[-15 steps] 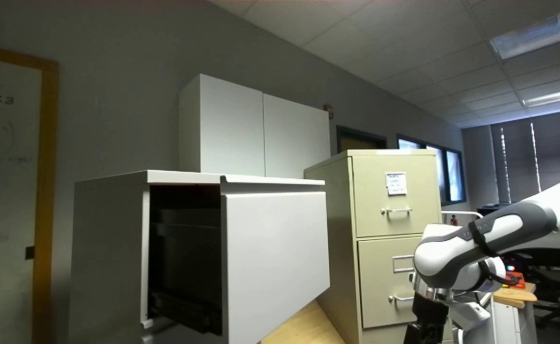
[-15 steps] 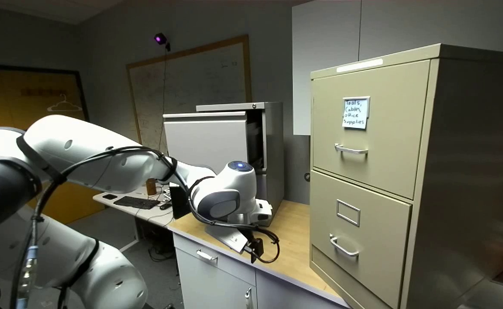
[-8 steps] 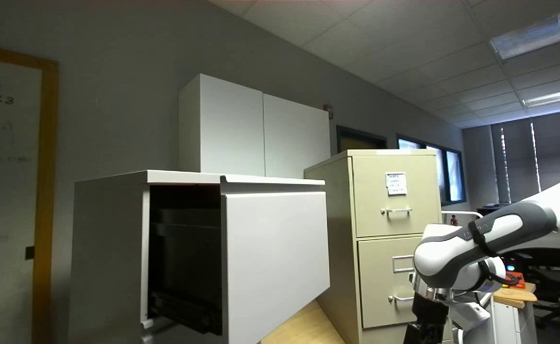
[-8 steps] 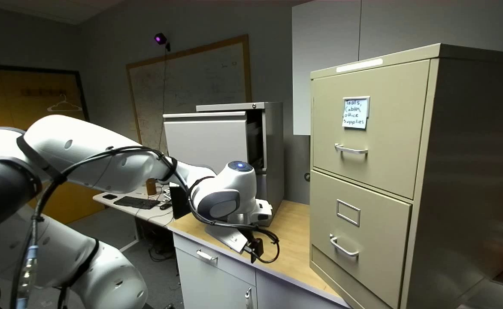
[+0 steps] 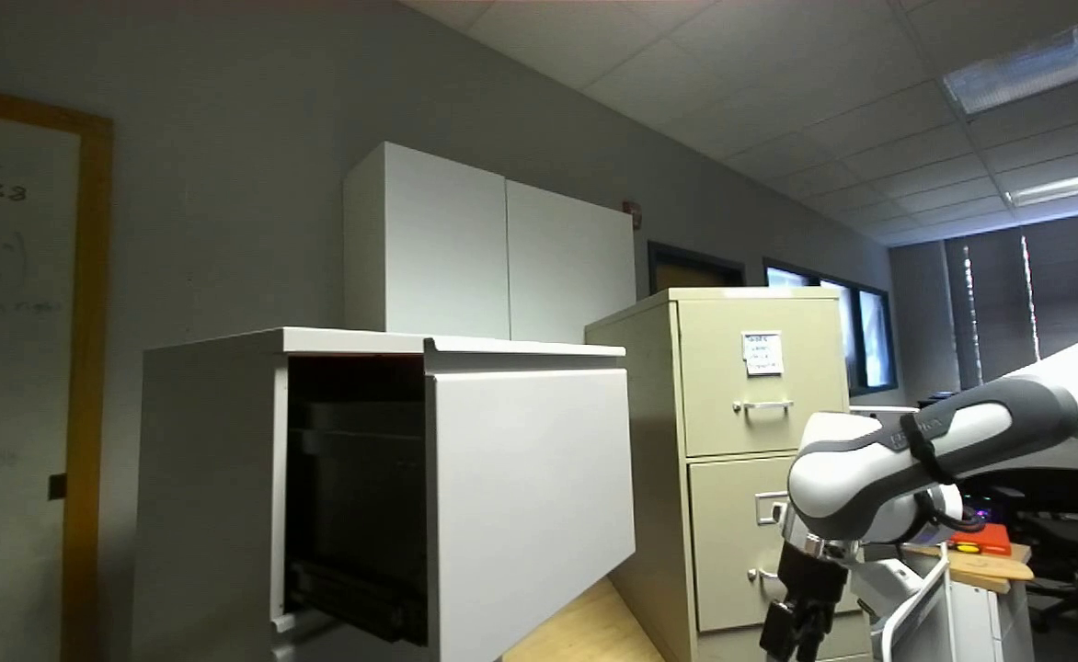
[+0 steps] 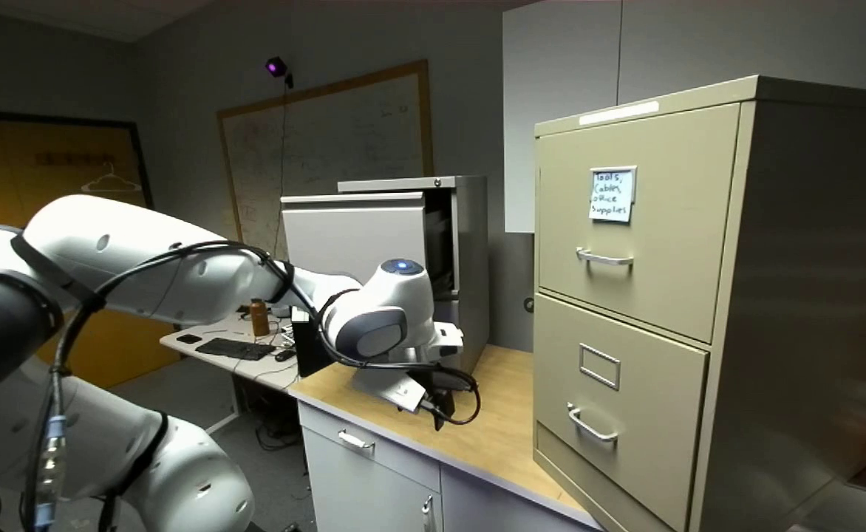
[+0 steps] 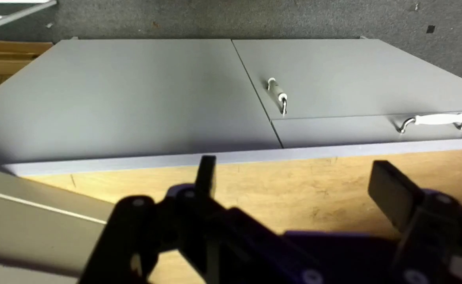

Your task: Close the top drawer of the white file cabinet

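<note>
The white file cabinet (image 5: 212, 478) stands on the wooden counter; it also shows in an exterior view (image 6: 472, 258). Its top drawer (image 5: 534, 496) is pulled well out, with the dark interior (image 5: 355, 496) showing at the side. The drawer's flat front also shows in an exterior view (image 6: 355, 236), its lower part hidden by the arm. My gripper (image 7: 294, 173) is open and empty above the wooden counter, its two finger pads wide apart. In an exterior view my gripper (image 5: 795, 634) points down, apart from the drawer front. In the wrist view the drawer is out of view.
A beige cabinet (image 6: 629, 310) with metal handles stands on the counter (image 6: 507, 414), close beside the gripper's side. White lower cupboards (image 7: 156, 98) with handles are under the counter's edge. A desk with a keyboard (image 6: 233, 349) is behind the arm. A white wall cupboard (image 5: 502, 248) hangs above.
In the last half second the arm and gripper have moved a little up in both exterior views. The top drawer has not moved.
</note>
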{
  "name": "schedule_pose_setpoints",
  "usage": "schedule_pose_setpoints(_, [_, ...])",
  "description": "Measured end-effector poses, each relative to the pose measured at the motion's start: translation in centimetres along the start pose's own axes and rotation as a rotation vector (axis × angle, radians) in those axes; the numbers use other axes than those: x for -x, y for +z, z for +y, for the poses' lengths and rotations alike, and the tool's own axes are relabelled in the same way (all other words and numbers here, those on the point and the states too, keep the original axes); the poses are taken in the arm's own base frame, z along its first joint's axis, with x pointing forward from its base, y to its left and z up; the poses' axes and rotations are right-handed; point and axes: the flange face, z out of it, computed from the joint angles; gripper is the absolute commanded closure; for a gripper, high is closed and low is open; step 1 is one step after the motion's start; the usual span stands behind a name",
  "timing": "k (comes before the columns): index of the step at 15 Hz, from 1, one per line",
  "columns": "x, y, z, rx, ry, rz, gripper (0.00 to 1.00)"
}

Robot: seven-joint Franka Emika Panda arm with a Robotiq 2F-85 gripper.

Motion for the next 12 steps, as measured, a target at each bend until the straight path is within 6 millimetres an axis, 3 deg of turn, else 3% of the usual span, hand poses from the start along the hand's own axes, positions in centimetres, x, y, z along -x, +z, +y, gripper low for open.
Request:
schedule_pose_setpoints(4, [-1.2, -4.9, -1.8, 0.046, -0.057, 0.113, 0.0])
schedule_pose_setpoints(5, [-1.4, -6.3, -2.2, 0.058, -0.071, 0.147, 0.08])
schedule_pose_setpoints(6, [-1.5, -7.9, -2.8, 0.071, -0.085, 0.185, 0.27])
schedule_pose_setpoints(12, [-1.2, -16.6, -6.5, 0.124, -0.178, 0.396, 0.73])
